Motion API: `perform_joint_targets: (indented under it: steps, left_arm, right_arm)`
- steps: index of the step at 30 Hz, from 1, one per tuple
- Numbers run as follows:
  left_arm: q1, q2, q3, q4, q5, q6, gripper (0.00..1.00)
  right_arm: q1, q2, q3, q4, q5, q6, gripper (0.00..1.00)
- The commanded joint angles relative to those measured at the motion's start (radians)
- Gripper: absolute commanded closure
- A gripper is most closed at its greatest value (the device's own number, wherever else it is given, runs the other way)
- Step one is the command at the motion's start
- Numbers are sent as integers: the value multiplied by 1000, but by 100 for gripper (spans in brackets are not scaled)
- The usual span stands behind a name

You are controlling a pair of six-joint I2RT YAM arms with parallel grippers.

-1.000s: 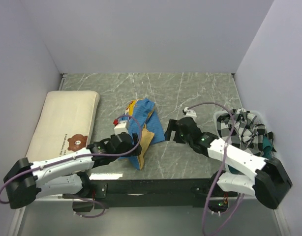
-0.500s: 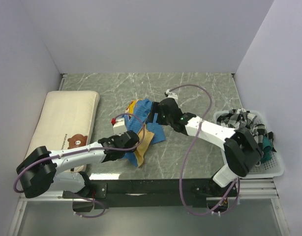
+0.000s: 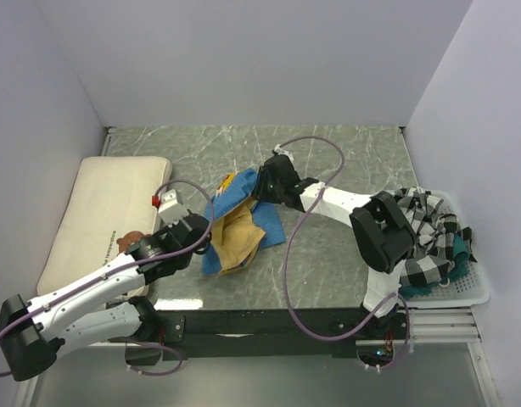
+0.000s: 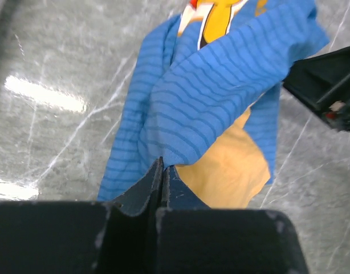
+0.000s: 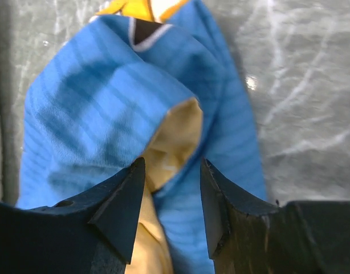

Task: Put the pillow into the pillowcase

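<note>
Top external: pillow (image 3: 108, 212) print text unreadable.

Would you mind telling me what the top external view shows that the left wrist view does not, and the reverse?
Only the top external view shows the pillow lying at the far left and the checked cloth in the white basket. Only the left wrist view shows the left gripper pinched shut on a blue fold. Both show the pillowcase, blue over yellow, on the marble table, with the right gripper at its far edge.
</note>
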Motion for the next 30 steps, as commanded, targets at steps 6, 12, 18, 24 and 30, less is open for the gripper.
perform_joint_targets:
  steps: [6,12,18,24,30]
  left_arm:
    - [12,-51,162,-118,-66,23,98]
    - [40,-55,263,-166,-112,57,96]
    - [179,-52,412,-70,-120,204,96]
    - [359,113,732,61,-74,411,96]
    - [468,305,1070,124,29,543,99]
  right_arm:
    - [-3,115,168,20,-26,24,52]
    - [-10,148,289,-113,63,-7,84]
    - [-73,46,381,-268,201,-77,100]
    - [-174,-37,772,-527,301,-175,100]
    - [-285,55,1309,-679,276,-241,100]
